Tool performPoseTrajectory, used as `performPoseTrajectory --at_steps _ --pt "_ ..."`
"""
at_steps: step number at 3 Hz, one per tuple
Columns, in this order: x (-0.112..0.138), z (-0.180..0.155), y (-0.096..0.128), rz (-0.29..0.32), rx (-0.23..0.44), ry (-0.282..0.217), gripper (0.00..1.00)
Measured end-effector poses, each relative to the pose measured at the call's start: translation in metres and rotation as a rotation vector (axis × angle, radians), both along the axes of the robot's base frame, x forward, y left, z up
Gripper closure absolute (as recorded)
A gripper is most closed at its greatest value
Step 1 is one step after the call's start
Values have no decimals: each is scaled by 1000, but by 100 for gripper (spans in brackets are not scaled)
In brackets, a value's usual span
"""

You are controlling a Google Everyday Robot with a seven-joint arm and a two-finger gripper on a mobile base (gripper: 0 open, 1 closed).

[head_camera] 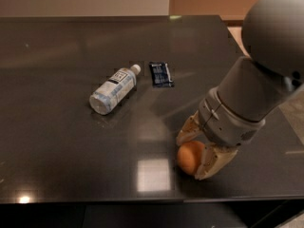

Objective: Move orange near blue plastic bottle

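Down front, tool (pixel 191 158) clasps smooth round orange (pixel 188 155).

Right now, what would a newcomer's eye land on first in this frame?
The big grey arm at right, its hand closed around the orange near the dark table's front edge. Farther back left, the blue plastic bottle lies on its side, a dark blue packet just right of its cap.

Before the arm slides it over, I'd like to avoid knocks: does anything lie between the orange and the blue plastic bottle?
Nothing visible does. The gripper holds the orange near the front edge of the table; bare tabletop runs to the blue plastic bottle. The dark blue packet lies off that path.
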State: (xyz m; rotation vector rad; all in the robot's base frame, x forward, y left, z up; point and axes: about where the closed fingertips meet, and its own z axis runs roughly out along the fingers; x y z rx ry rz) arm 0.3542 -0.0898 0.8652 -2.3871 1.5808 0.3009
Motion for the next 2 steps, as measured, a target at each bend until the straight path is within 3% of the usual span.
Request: performPoseTrajectory --at_steps 1,2 --pt "42 29 16 -105 -14 -33 100" --pt "88 51 34 -218 12 -52 100"
